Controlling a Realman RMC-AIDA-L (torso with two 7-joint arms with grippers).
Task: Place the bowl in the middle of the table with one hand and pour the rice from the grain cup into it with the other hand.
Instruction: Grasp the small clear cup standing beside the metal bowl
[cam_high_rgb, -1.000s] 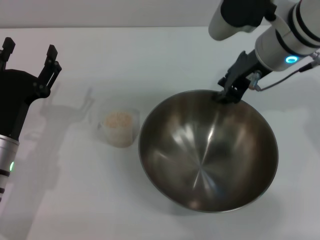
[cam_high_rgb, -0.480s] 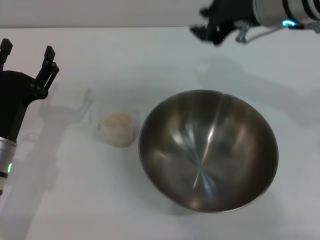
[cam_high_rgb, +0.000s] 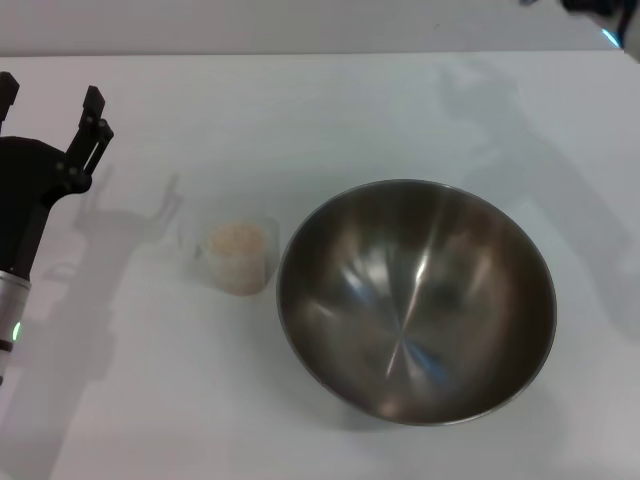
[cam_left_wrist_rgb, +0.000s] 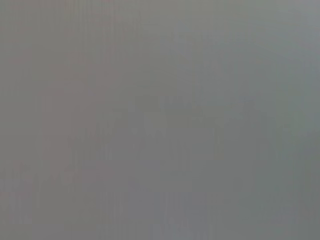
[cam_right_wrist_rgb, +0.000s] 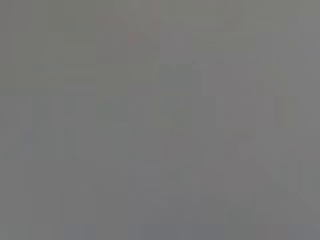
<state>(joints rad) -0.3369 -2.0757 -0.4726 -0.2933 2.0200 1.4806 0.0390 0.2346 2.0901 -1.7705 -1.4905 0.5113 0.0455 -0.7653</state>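
The bowl (cam_high_rgb: 416, 300) sits on the counter (cam_high_rgb: 300, 110) a little to the 4 o'clock side of centre, empty and free of any grip, so we judge the placing done and the pour next. The cup (cam_high_rgb: 237, 256) stands upright just beside the bowl at its 9 o'clock, apart from the rim, with the rice (cam_high_rgb: 237, 239) heaped inside.

Our left gripper (cam_high_rgb: 48, 110) hangs well out at the cup's 10 o'clock, fingers spread and grasping nothing. We should take the cup by its side, lift it clear of the rim, and tip slowly over the bowl's middle.

The bowl is shiny brushed steel, wide and deep, so grains should slide to the bottom. The cup is thin clear plastic, light and easy to knock over.

The right gripper is mostly out of view at the top-right corner; both wrist views show only blank grey.
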